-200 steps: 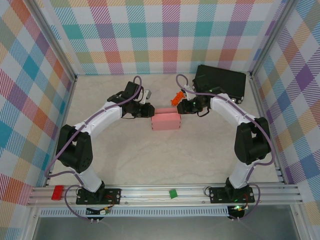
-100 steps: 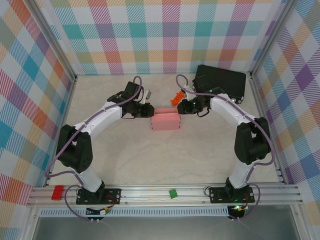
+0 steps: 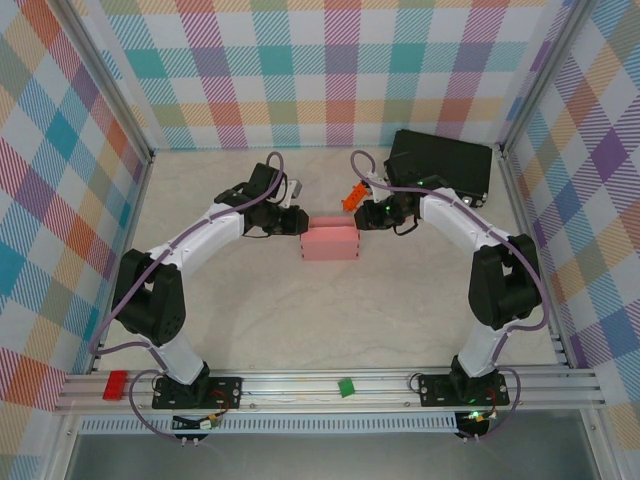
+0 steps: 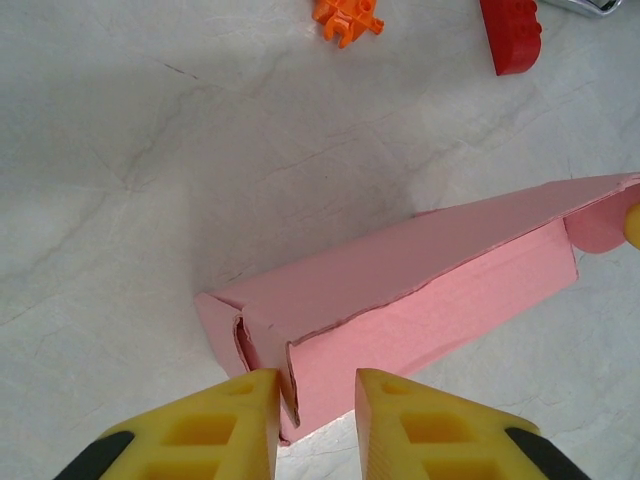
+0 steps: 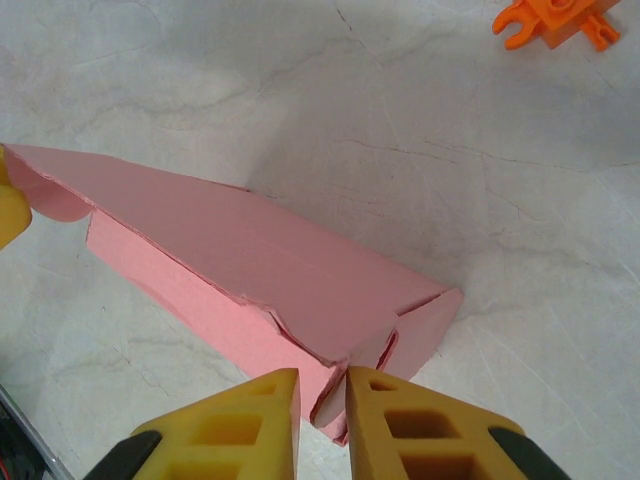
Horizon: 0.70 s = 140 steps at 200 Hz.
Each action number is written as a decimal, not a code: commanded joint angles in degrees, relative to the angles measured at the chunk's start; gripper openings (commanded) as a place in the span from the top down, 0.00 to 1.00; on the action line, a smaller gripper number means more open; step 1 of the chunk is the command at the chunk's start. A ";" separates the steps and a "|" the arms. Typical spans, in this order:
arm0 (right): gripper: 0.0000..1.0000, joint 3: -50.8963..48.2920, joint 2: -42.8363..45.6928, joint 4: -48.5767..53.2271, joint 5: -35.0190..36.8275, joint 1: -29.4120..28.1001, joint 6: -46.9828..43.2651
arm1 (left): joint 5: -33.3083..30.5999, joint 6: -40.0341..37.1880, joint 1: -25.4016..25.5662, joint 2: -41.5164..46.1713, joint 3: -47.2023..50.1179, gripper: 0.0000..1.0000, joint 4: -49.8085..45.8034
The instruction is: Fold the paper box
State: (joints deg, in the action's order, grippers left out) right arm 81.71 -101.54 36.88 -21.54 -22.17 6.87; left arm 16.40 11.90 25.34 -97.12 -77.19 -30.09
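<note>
Both left claw point(image 4: 317, 395) and right claw point(image 5: 322, 400) straddle the paper box point(image 3: 330, 242).

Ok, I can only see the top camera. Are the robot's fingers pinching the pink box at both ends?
Observer: In the left wrist view the left gripper has its yellow fingers slightly apart, an end-flap edge of the paper box between them.
Operator: And the other end?
Observer: The right gripper straddles that end's corner with a narrower gap; I can't tell if it pinches.
Operator: Is the box closed?
Observer: Not fully: a rounded tab sticks out untucked.
</note>
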 commanded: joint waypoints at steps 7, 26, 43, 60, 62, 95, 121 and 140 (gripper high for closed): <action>0.80 -0.59 -0.43 -0.65 -0.78 -0.70 0.60 | -0.92 -1.27 -0.47 1.32 -0.56 0.73 -1.50; 0.80 -0.46 -0.46 -0.51 -0.70 -0.68 0.53 | -1.67 -1.44 -0.47 1.92 -0.42 0.73 -1.28; 0.80 -0.33 -0.57 -0.50 -0.67 -0.68 0.51 | -2.34 -1.70 -0.48 2.28 -0.46 0.73 -1.23; 0.80 -0.33 -0.60 -0.55 -0.78 -0.68 0.55 | -2.41 -1.90 -0.47 2.20 -0.49 0.73 -1.33; 0.80 -0.33 -0.64 -0.51 -0.78 -0.70 0.58 | -2.42 -1.88 -0.47 2.13 -0.45 0.73 -1.37; 0.80 -0.14 -0.95 -0.45 -1.05 -0.68 0.68 | -2.56 -1.71 -0.50 1.94 0.09 0.75 -1.38; 0.82 -0.14 -0.97 -0.65 -1.37 -0.68 0.94 | -2.93 -1.73 -0.47 2.27 0.59 0.77 -1.32; 0.82 -0.13 -1.11 -0.76 -1.35 -0.77 1.04 | -3.69 -1.88 -0.47 2.37 0.61 0.78 -1.65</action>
State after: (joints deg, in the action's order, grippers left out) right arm 81.71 -101.58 36.88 -21.58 -22.26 7.09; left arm 13.82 10.85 25.34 -97.10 -77.17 -30.09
